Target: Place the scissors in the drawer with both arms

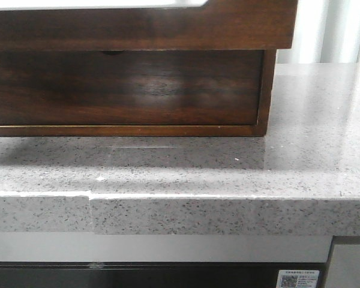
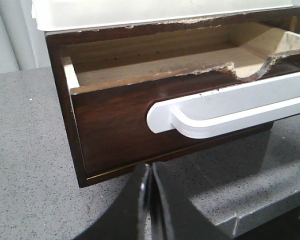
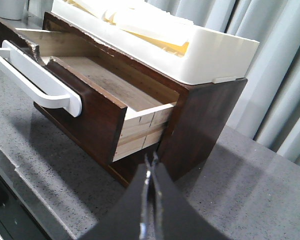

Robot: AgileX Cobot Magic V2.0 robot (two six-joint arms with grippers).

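Observation:
The drawer [image 1: 138, 30] is pulled out of its dark brown wooden cabinet and stands open. Its glossy front [image 2: 115, 120] carries a white bar handle [image 2: 230, 112]. The inside shows bare wood, with nothing that I can see in it. The right wrist view shows the same drawer [image 3: 97, 112] and handle [image 3: 35, 82] from the side. My left gripper [image 2: 150, 172] is shut and empty, low in front of the drawer's left corner. My right gripper [image 3: 151, 162] is shut and empty, beside the drawer's right side. No scissors show in any view. Neither gripper shows in the front view.
A lower drawer [image 1: 126, 90] with a small half-round notch sits closed under the open one. The cabinet stands on a grey speckled counter [image 1: 228, 162] with a front edge close by. A white tray [image 3: 210, 50] lies on top of the cabinet. Curtains [image 3: 280, 75] hang behind.

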